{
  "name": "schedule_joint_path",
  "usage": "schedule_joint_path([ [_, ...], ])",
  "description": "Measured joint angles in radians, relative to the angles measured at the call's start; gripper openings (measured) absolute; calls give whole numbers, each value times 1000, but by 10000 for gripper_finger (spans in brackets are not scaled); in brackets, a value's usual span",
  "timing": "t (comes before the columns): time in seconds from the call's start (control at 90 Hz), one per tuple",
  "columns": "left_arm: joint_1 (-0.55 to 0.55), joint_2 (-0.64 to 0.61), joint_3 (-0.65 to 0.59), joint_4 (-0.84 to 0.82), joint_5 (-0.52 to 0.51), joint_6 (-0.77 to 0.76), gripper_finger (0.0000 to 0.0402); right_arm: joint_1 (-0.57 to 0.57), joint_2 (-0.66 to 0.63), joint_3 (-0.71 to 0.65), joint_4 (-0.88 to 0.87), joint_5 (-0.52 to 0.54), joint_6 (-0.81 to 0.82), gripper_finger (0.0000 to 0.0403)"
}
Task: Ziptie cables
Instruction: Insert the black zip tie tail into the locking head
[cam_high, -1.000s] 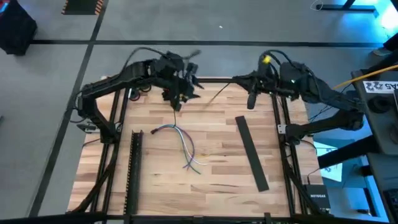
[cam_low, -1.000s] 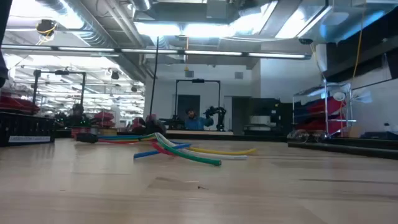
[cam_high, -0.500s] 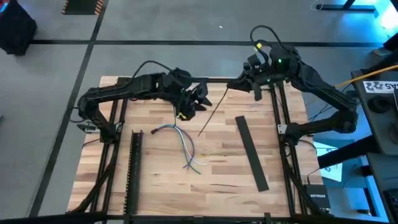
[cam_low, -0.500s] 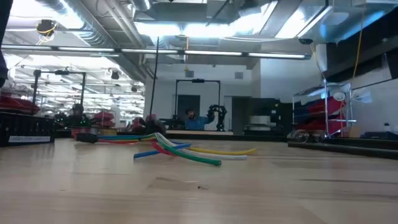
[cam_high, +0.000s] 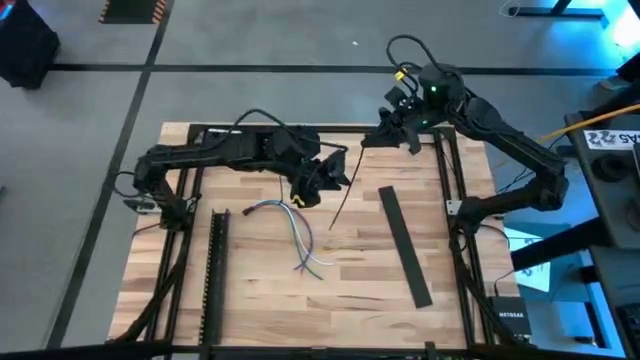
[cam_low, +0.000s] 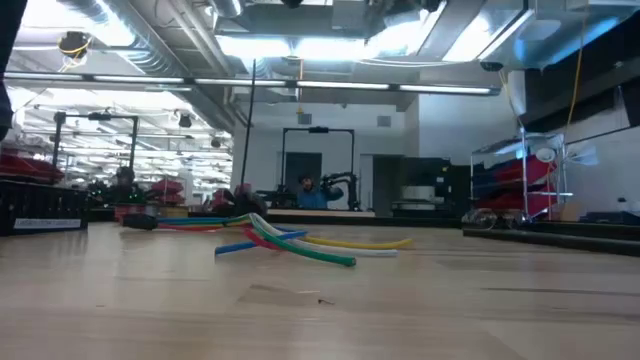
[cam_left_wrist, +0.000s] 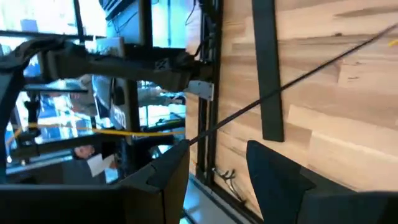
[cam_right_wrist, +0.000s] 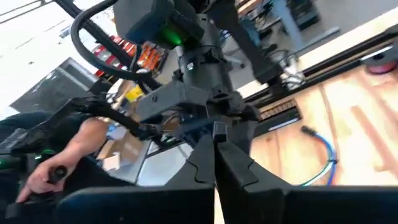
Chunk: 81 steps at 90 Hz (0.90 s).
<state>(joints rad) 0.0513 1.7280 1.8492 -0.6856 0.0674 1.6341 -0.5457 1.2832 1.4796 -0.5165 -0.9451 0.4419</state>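
The cables (cam_high: 295, 235) lie loose on the wooden table's middle, also seen in the low view (cam_low: 285, 240) and the right wrist view (cam_right_wrist: 326, 158). A thin dark zip tie (cam_high: 337, 205) slants from my right gripper toward the table's near side. In the left wrist view my left gripper (cam_left_wrist: 217, 149) shows its fingers apart, above the table right of the cables. My right gripper (cam_high: 368, 138) hovers at the table's far edge. In the right wrist view its fingers (cam_right_wrist: 214, 140) meet with nothing seen between them. My right gripper holds the zip tie's end (cam_left_wrist: 189, 142). From that gripper the tie (cam_left_wrist: 292, 78) runs straight out over the table.
A long flat black bar (cam_high: 405, 245) lies right of the cables. A black perforated rail (cam_high: 215, 270) lies along the table's left side. Black frame rails edge the table. A person's arm and hand (cam_right_wrist: 56, 162) show beyond the table.
My left gripper has gone from the far edge toward the table's middle and right, coming nearer the cables. The zip tie stayed with my right gripper and has swung from lying across the far edge to pointing toward the near side. My right gripper has drawn back slightly toward the far edge.
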Motion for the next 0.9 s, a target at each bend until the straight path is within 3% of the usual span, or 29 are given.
schedule_joint_path([
  [0.9,-63,11,0,155,-102,20,155,-53,6,0,-5,-115,-4,0],
])
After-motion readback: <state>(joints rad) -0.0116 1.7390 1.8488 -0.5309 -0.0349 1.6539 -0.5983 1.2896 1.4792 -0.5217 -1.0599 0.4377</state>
